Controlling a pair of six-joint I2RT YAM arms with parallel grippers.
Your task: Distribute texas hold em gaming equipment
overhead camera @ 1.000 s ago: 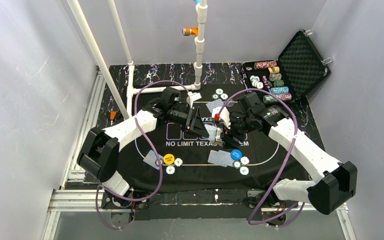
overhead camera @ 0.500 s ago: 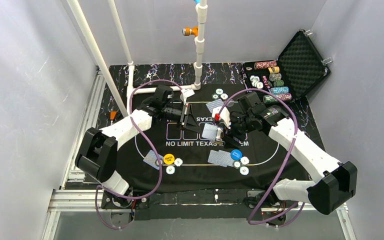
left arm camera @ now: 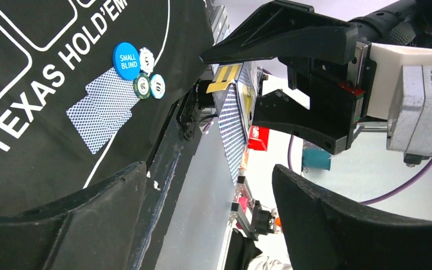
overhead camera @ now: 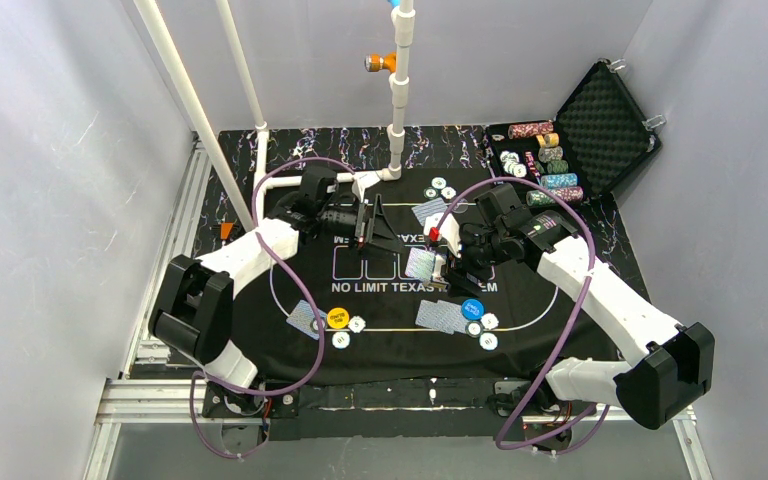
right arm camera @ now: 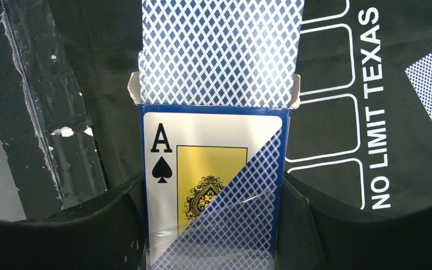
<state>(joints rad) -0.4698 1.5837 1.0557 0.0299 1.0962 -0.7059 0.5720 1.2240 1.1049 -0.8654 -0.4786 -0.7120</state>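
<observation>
Black mat [right arm camera: 326, 129] — right claw [right arm camera: 211, 225] grips a card box [right arm camera: 214, 185] (bottom cropped).

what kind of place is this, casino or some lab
Most likely a robotics lab cell dressed as a poker table: plain walls and an aluminium frame enclose a black hold'em mat, a foam-lined chip case and two robot arms, the right gripper holding a card box.
</observation>
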